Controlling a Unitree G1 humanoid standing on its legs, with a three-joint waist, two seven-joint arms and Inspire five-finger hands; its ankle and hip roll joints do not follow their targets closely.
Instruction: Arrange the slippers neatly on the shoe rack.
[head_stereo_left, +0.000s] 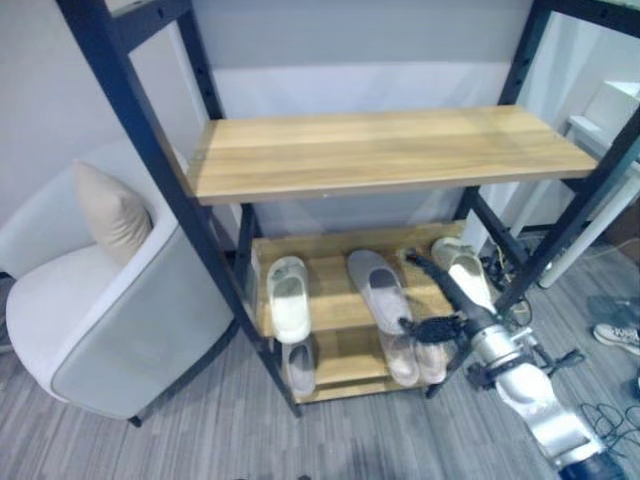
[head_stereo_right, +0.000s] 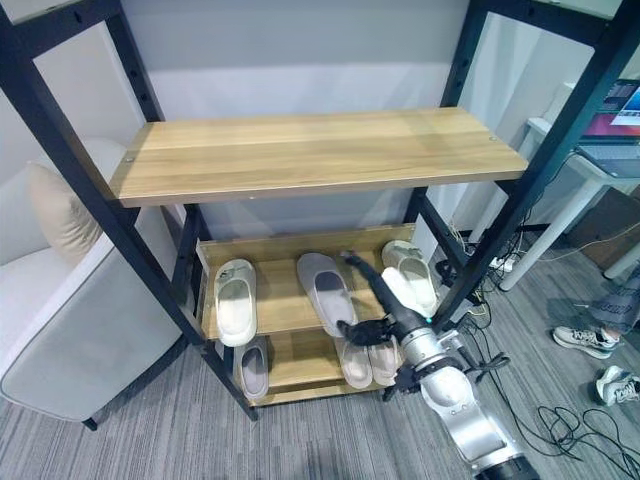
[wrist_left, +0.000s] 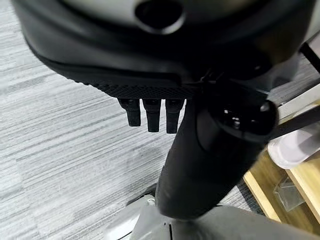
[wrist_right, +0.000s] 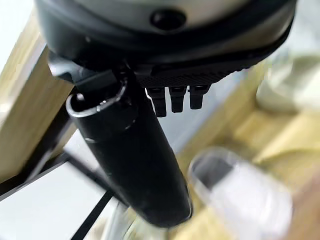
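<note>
Slippers already sit on the two lower boards of the shoe rack (head_stereo_left: 390, 150), so most of the job looks done. The right hand (head_stereo_right: 385, 300) reaches in over the middle shelf, its fingers stretched out fairly straight and nothing held in them; the right wrist view shows the same, with the fingers extended. Just off its thumb side lies the grey slipper (head_stereo_right: 325, 287), angled rather than square to the shelf edge, and just beside the hand on the other side is a cream slipper (head_stereo_right: 410, 272). Farther out past the grey one, well apart from the hand, a white slipper (head_stereo_right: 235, 300) lies straight. Below the hand, on the bottom shelf, a beige pair (head_stereo_right: 368, 360) and a lone grey slipper (head_stereo_right: 253, 367) rest. What seems left is squaring up the angled grey one and perhaps pairing the singles. The left hand (wrist_left: 152, 112) hangs over the carpet, fingers relaxed and empty.
</note>
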